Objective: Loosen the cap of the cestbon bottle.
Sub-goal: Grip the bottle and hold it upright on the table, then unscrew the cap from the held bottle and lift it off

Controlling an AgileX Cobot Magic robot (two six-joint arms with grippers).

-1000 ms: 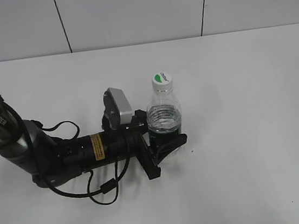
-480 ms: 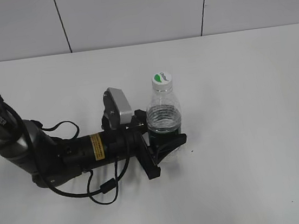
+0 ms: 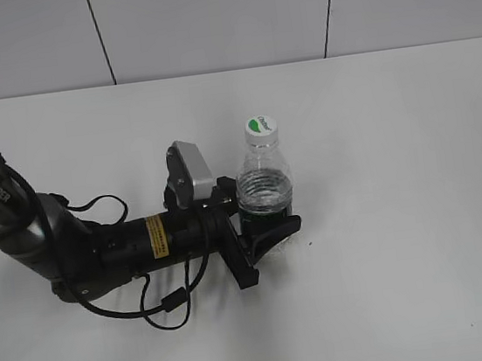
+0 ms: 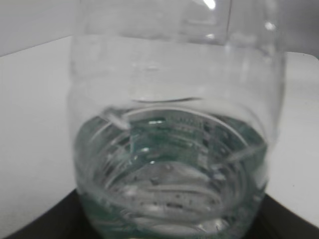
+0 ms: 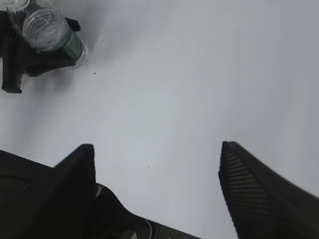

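Observation:
The cestbon bottle (image 3: 264,182) stands upright on the white table, clear with a dark green label band low down. Its white cap (image 3: 260,127) with a green leaf mark sits on top. My left gripper (image 3: 269,225) comes in from the left, lying low, and is shut on the bottle's lower body at the label. The left wrist view is filled by the bottle (image 4: 172,149), with dark fingers (image 4: 30,226) at the bottom corners. My right gripper (image 5: 157,164) is open and empty above bare table, far from the bottle (image 5: 50,31). It is out of the exterior view.
The left arm (image 3: 100,246) with its cables and grey wrist camera (image 3: 192,173) lies across the table's left half. A pale panelled wall (image 3: 221,20) runs along the table's far edge.

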